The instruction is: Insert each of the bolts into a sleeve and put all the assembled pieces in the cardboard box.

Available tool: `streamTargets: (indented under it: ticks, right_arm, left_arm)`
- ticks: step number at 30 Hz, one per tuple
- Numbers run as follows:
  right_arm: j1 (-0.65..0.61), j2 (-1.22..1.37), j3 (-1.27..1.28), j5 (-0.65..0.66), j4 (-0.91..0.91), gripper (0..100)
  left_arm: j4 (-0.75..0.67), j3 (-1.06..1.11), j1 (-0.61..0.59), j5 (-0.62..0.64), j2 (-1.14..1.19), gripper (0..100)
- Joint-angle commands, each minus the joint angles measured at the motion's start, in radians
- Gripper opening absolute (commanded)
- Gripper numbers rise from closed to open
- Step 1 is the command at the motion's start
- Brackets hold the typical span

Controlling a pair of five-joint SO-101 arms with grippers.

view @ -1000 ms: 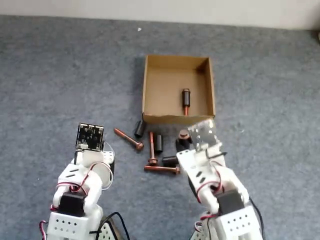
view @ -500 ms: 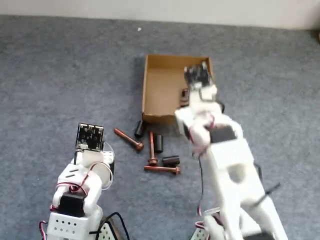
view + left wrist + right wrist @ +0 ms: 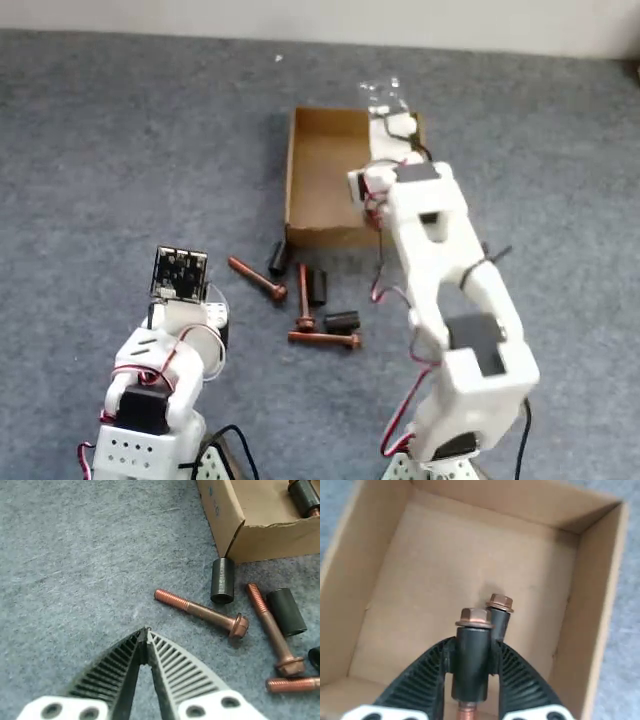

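Note:
My right gripper (image 3: 472, 652) is shut on an assembled piece, a black sleeve (image 3: 471, 665) with a copper bolt head (image 3: 475, 616) on top. It hangs over the inside of the cardboard box (image 3: 420, 570), close to a second assembled piece (image 3: 499, 614) lying on the box floor. In the high view the right arm (image 3: 425, 215) stretches over the box (image 3: 312, 180). My left gripper (image 3: 146, 636) is shut and empty, low over the carpet near a loose bolt (image 3: 202, 611). Two more bolts (image 3: 270, 630) (image 3: 292, 684) and loose sleeves (image 3: 223, 579) (image 3: 286, 611) lie beside the box.
Grey carpet covers the whole floor. In the high view the loose bolts (image 3: 257, 278) (image 3: 325, 338) and sleeves (image 3: 281, 257) (image 3: 341, 322) cluster just in front of the box, between the two arms. The left arm (image 3: 165, 350) sits at the lower left.
The right arm has swung from the loose parts in front of the box up and over the box, carrying the assembled piece. The left arm has not moved.

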Motion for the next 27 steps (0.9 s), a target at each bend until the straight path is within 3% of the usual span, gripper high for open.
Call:
streamTargets:
  ticks: [1,10,18,27]
  right_arm:
    - [0.041,0.096,-0.220,-0.084,0.001,0.7]
    - [0.042,0.177,-0.332,-0.094,0.038,17.4]
    - [0.030,0.094,-0.421,-0.094,0.367,17.4]
    - [-0.099,-0.068,-0.432,-0.095,0.727,17.3]
  left_arm:
    - [-0.005,0.015,-0.010,0.006,-0.007,1]
    - [-0.005,0.015,-0.008,0.006,-0.007,1]
    - [-0.005,0.013,-0.010,0.006,-0.007,1]
    - [-0.005,0.013,-0.010,0.006,-0.007,1]
